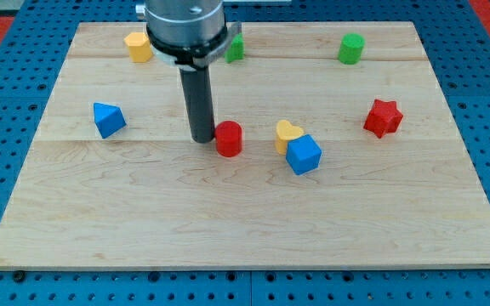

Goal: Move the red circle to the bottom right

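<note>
The red circle (229, 138), a short red cylinder, stands near the middle of the wooden board (245, 221). My tip (202, 138) rests on the board just to the left of the red circle, touching or almost touching its left side. The dark rod rises from there to the arm's grey head at the view's top.
A yellow heart (287, 132) and a blue cube (304, 155) touch each other right of the red circle. A red star (383, 117) lies further right. A blue block (108, 119) is at left. A yellow block (138, 47), a partly hidden green block (236, 48) and a green cylinder (351, 48) line the top.
</note>
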{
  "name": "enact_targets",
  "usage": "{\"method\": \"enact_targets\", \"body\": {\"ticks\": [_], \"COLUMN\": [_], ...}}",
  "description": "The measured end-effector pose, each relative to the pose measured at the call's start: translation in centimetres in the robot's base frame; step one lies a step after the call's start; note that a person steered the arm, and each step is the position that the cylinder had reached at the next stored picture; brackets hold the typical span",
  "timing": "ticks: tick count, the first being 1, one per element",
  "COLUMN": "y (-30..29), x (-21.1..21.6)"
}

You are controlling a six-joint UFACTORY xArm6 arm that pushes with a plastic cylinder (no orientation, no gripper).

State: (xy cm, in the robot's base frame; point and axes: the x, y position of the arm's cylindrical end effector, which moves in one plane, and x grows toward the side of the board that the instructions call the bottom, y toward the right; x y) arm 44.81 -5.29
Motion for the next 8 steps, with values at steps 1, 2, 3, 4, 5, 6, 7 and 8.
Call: {"method": "enact_targets", "body": {"ticks": [1, 2, 3, 4, 5, 6, 7, 8], "y": [0.6, -0.1, 2.6, 5.6, 5.6, 5.6, 3.9, 0.6], "x": [-0.9, -3.3, -3.1, -2.0, -0.9, 0.4, 1.0, 1.1]}}
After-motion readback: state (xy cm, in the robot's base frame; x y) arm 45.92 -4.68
